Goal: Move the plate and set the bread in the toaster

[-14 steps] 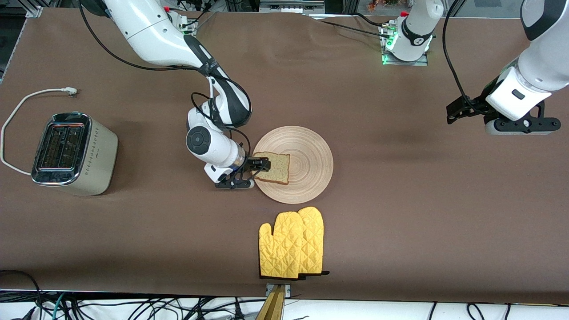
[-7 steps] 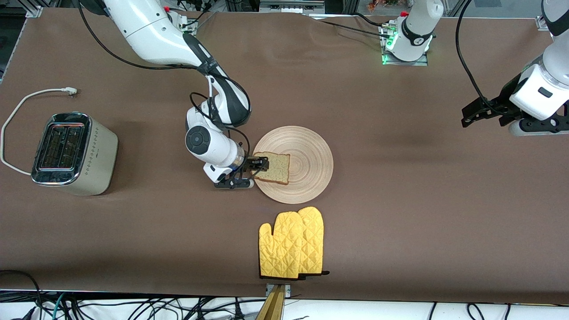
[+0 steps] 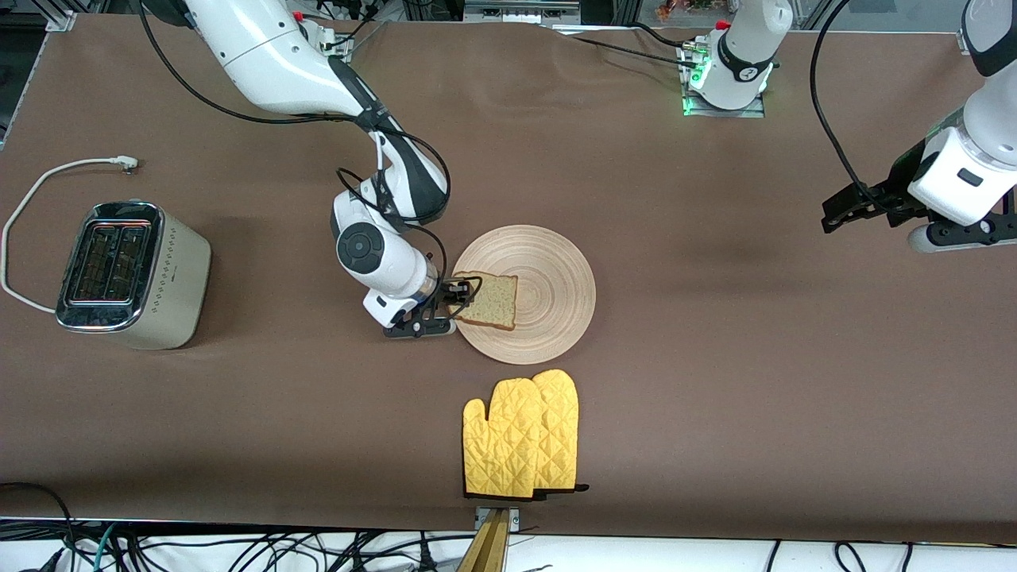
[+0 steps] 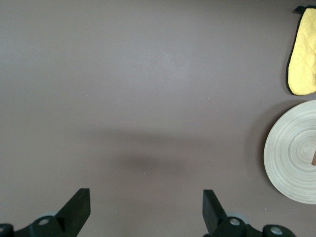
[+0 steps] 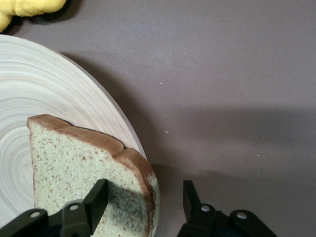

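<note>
The round wooden plate (image 3: pixel 556 278) lies mid-table with the bread (image 3: pixel 489 300) on the part of it toward the right arm's end, its crust over the rim. My right gripper (image 3: pixel 459 295) is low at that rim, open. In the right wrist view one finger (image 5: pixel 98 197) is over the bread (image 5: pixel 74 168) and the other stands off the crust, with the bare table beneath; the gripper (image 5: pixel 145 190) straddles the edge. The toaster (image 3: pixel 131 274) stands at the right arm's end, slots up. My left gripper (image 3: pixel 854 208) hangs open over bare table (image 4: pixel 146 197).
Yellow oven mitts (image 3: pixel 520 437) lie nearer the front camera than the plate, close to the table's edge. The toaster's white cord (image 3: pixel 48 179) loops on the table beside it. The left wrist view shows the plate (image 4: pixel 291 153) and a mitt (image 4: pixel 302 54).
My right gripper's fingers have come closer together around the bread's crust edge. The left arm has drawn away from the plate toward its own end of the table.
</note>
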